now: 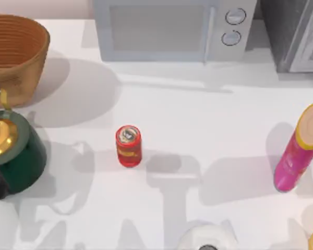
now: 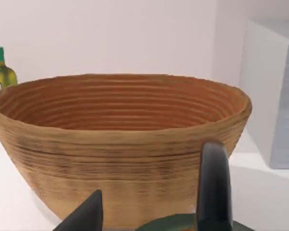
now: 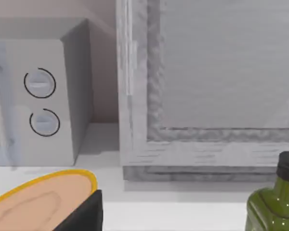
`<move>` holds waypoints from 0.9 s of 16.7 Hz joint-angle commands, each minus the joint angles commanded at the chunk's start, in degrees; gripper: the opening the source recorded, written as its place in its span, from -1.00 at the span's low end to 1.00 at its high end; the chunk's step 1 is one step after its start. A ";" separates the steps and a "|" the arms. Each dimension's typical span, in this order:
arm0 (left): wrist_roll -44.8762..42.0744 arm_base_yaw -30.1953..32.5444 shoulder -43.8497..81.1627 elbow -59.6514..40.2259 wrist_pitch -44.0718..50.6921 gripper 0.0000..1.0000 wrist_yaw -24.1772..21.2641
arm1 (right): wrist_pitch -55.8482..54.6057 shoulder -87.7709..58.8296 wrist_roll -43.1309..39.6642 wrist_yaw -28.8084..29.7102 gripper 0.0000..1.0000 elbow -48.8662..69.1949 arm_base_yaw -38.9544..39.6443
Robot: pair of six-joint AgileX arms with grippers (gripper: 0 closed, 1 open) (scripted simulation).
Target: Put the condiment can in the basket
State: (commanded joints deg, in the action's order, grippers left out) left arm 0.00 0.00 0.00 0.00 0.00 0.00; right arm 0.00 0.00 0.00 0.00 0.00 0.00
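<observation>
A: Where is the condiment can [image 1: 128,146]?

B: It stands upright on the white table [image 1: 198,114], a little left of the middle in the top view, with its silver top facing up. Nothing touches it. The basket [image 1: 13,54] sits well apart from it at the far left corner, its ribbed inside in plain sight in the left wrist view [image 2: 120,139].

A: And the left gripper [image 2: 154,204]?

B: In the left wrist view its two dark fingers [image 2: 214,187] stand spread apart with nothing between them, just above the dark green pot [image 1: 18,153], whose rim shows low between them. The basket wall rises right beyond. In the top view the left arm is at the left edge beside the pot's gold lid [image 1: 2,135].

A: The right one?

B: A dark finger [image 3: 84,214] shows low in the right wrist view, next to the yellow-rimmed cap of the tall pink tube [image 1: 297,151]. Whether that gripper is open or closed cannot be told. Ahead of it are the microwave [image 1: 172,28] with two round knobs and a grey cabinet [image 3: 207,86], with a green bottle [image 3: 274,202] near.

A: Anything else?

B: Another green-capped bottle [image 2: 0,70] stands behind the basket.
</observation>
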 joint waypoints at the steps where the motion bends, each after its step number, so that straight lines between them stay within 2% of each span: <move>1: 0.00 0.00 -0.01 -0.04 0.00 1.00 0.00 | 0.00 0.00 0.00 0.00 1.00 0.00 0.00; 4: -1.27 0.12 1.55 -1.19 0.40 1.00 -0.93 | 0.00 0.00 0.00 0.00 1.00 0.00 0.00; 8: -8.00 1.09 10.77 -7.42 2.98 1.00 -5.55 | 0.00 0.00 0.00 0.00 1.00 0.00 0.00; 15: -28.34 3.89 42.53 -25.70 10.80 1.00 -18.39 | 0.00 0.00 0.00 0.00 1.00 0.00 0.00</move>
State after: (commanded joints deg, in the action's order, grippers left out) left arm -28.34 3.89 42.53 -25.70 10.80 -18.39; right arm 0.00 0.00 0.00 0.00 0.00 0.00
